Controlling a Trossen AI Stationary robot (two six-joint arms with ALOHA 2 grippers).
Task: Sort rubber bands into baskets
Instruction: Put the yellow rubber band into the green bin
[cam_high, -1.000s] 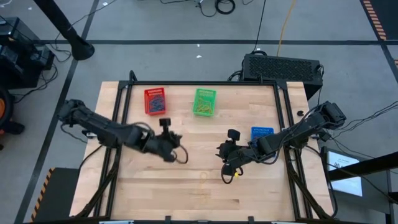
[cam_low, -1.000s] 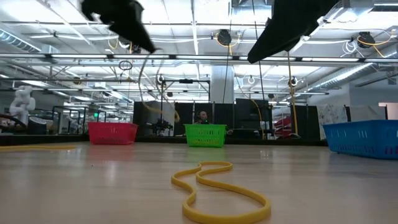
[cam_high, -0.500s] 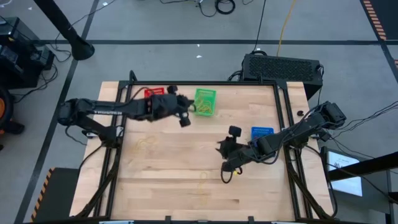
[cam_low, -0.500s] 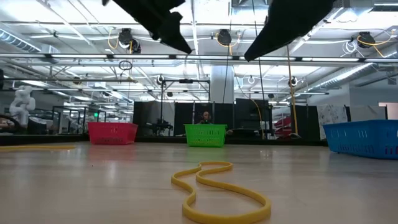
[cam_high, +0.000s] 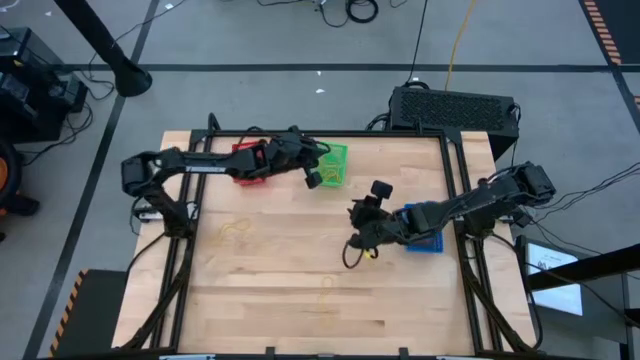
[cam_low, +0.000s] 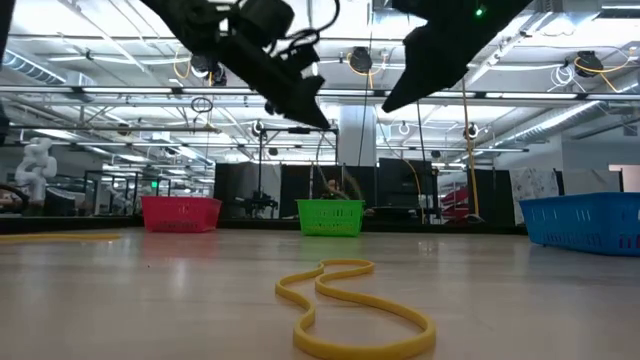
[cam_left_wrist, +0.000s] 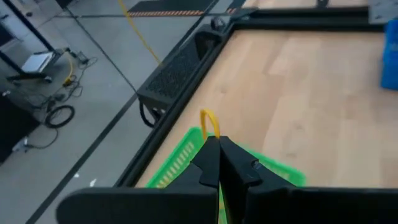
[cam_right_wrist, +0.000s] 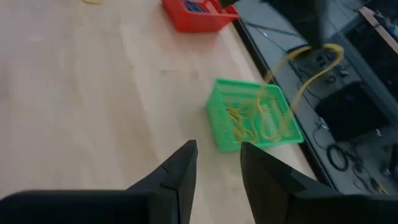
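My left gripper (cam_high: 314, 177) hovers above the green basket (cam_high: 332, 165), shut on a yellow rubber band (cam_right_wrist: 297, 84). The red basket (cam_high: 248, 162) stands to the left of the green one, partly under my left arm. Part of the blue basket (cam_high: 425, 243) shows from under my right arm. My right gripper (cam_right_wrist: 217, 152) hangs open over the middle of the table (cam_high: 280, 260), nothing between its fingers. More yellow bands (cam_high: 232, 232) lie loose on the table, and one lies close in the low view (cam_low: 350, 310). My left gripper pinches the yellow band between its two shut fingers; a short loop of it (cam_left_wrist: 209, 124) sticks out past the fingertips. The fingers come from the table's left, slanting down. The rest of the band (cam_right_wrist: 273, 106) hangs slack over the green basket; whether it touches the basket I cannot tell.
The green basket holds several yellow bands (cam_right_wrist: 245, 124). A big black box (cam_high: 455, 108) stands just beyond the table's far right edge. Black rails (cam_high: 455, 170) run along the table's sides. One loose band lies toward the front edge, another farther back on the left.
My left gripper has swung from the middle of the table toward the far edge and to the right, carrying the yellow band over the green basket. My right gripper has drifted a little toward the far edge and turned, staying open.
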